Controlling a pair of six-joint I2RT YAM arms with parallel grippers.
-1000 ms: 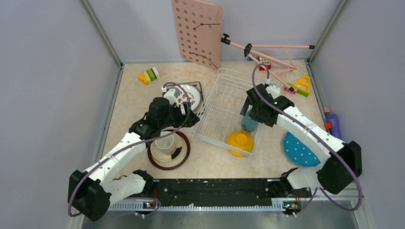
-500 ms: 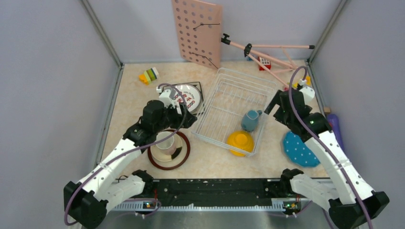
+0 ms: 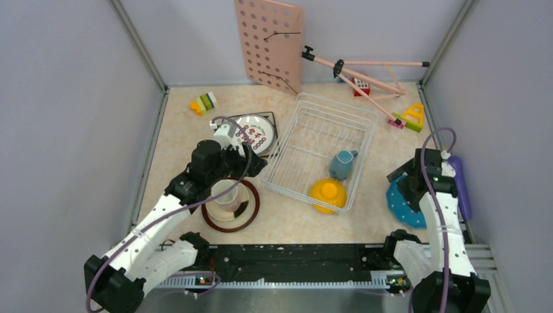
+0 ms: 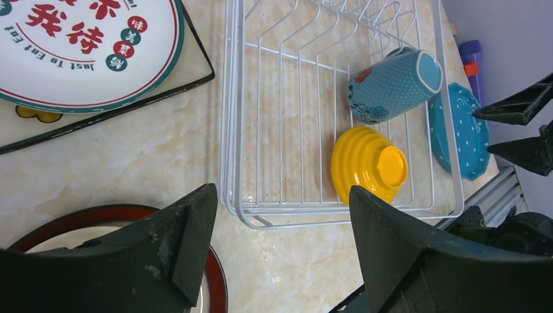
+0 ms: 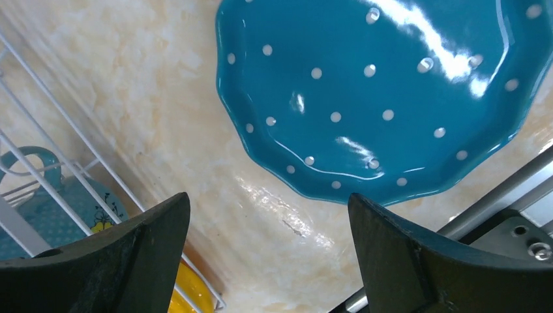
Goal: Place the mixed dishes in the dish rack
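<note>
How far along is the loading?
Done: blue-grey mug and yellow bowl lie in the dish rack. In hand: nothing; left gripper open, right gripper open over the blue polka-dot plate. Left: that plate, the pink cup on the cream plate and brown-rimmed plate, the white plate with characters on the square floral plate.

Ribbed yellow bowl (image 4: 368, 164), white wire rack (image 3: 313, 140), blue polka-dot plate (image 5: 365, 85)

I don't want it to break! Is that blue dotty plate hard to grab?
Probably slippery: the blue plate shines with glare. It lies flat on the table, so its thin edge looks hard to grip. It seems stiff, maybe breakable.
</note>
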